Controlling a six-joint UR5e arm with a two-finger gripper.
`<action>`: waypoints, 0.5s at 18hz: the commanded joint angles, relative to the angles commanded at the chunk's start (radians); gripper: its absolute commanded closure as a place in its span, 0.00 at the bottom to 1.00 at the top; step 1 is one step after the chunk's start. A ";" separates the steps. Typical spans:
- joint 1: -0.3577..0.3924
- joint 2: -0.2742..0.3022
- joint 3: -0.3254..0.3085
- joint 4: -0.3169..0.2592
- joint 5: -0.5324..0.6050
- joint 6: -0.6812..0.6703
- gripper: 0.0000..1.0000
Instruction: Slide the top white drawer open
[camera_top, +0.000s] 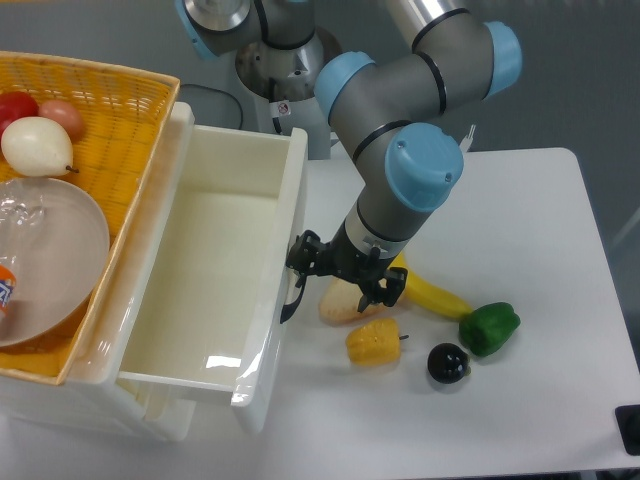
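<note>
The top white drawer (215, 270) stands pulled out toward the right, its deep glossy tray empty inside. Its black curved handle (291, 298) shows on the front panel. My gripper (298, 268) is right at that handle, fingers open around it, with the wrist and arm reaching in from the upper right. The lower drawer is mostly hidden under the upper one.
A yellow wicker basket (120, 110) on the cabinet holds fruit and a clear plate. On the table right of the drawer lie a bread piece (338, 303), banana (432, 296), yellow pepper, green pepper (490, 328) and dark round fruit (447, 363).
</note>
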 joint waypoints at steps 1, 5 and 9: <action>0.003 0.000 0.000 0.000 -0.002 0.000 0.00; 0.026 -0.008 -0.002 -0.003 -0.044 -0.002 0.00; 0.026 -0.023 -0.014 -0.006 -0.070 -0.014 0.00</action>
